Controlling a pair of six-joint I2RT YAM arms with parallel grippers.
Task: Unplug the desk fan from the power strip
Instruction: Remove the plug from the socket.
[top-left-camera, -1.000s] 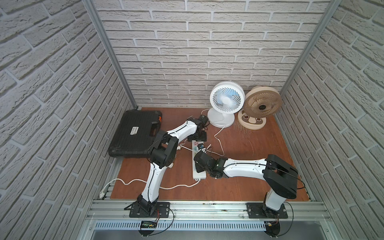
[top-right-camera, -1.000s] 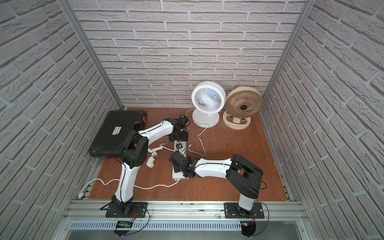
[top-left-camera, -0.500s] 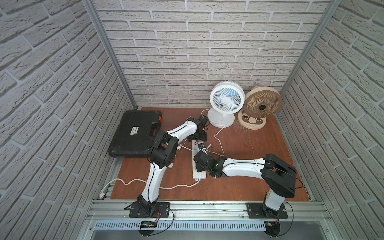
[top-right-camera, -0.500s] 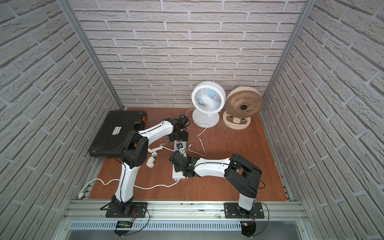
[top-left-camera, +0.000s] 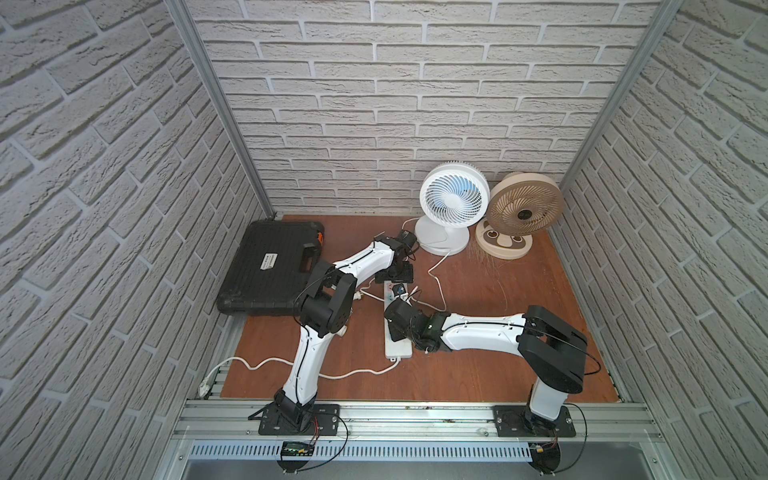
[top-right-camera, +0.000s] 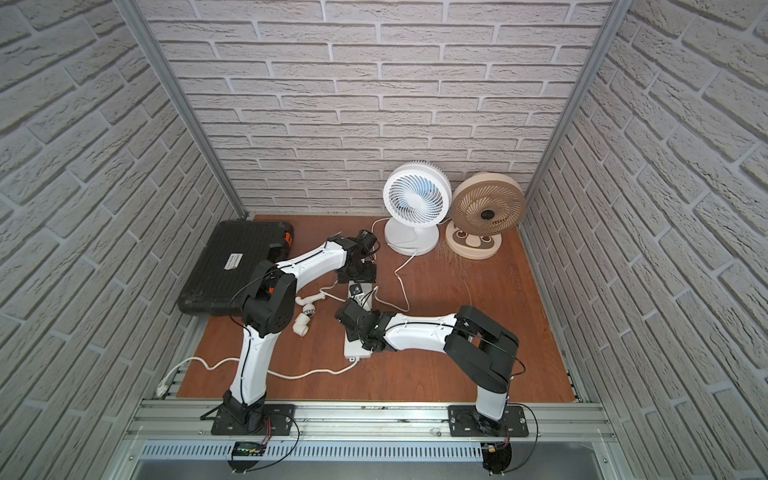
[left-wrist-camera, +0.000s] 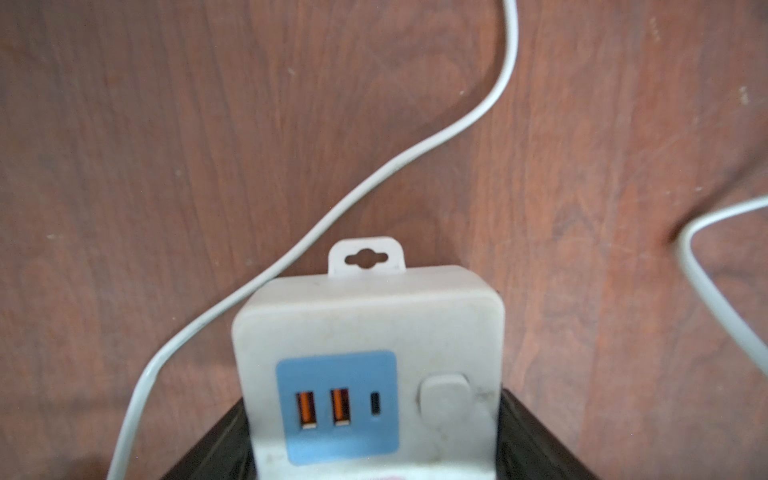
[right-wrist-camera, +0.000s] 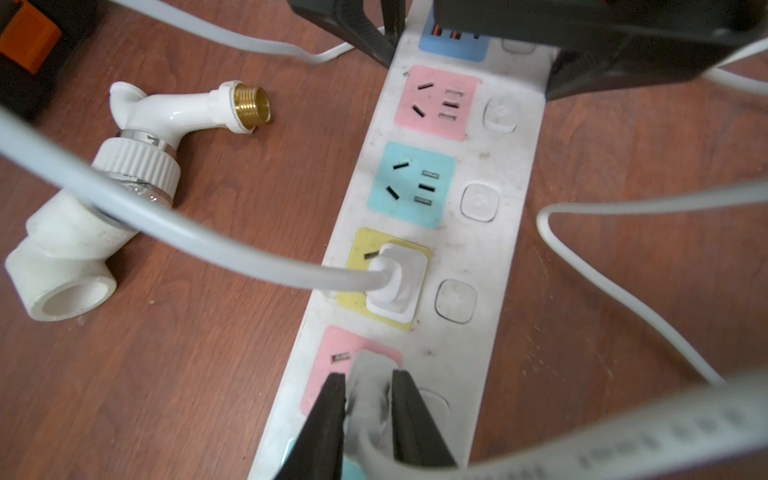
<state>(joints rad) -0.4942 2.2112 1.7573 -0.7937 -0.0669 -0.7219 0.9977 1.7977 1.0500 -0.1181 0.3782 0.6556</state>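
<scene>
Tightened since a second ago, the right gripper (right-wrist-camera: 369, 376) now pinches the greyish-white plug (right-wrist-camera: 370, 403) seated in a pink socket (right-wrist-camera: 322, 386) of the long white plastic power strip (right-wrist-camera: 469, 257), which lies flat on the reddish wooden table (top-left-camera: 478, 365), pastel panels upward; the left gripper (left-wrist-camera: 374, 436) clamps its blue USB end.

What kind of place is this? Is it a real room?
Most likely a robot test booth, not a real room: brick-pattern wall panels between aluminium posts, a left arm and a right arm bolted to a metal rail, and a power strip and white fan set out on the wooden table.
</scene>
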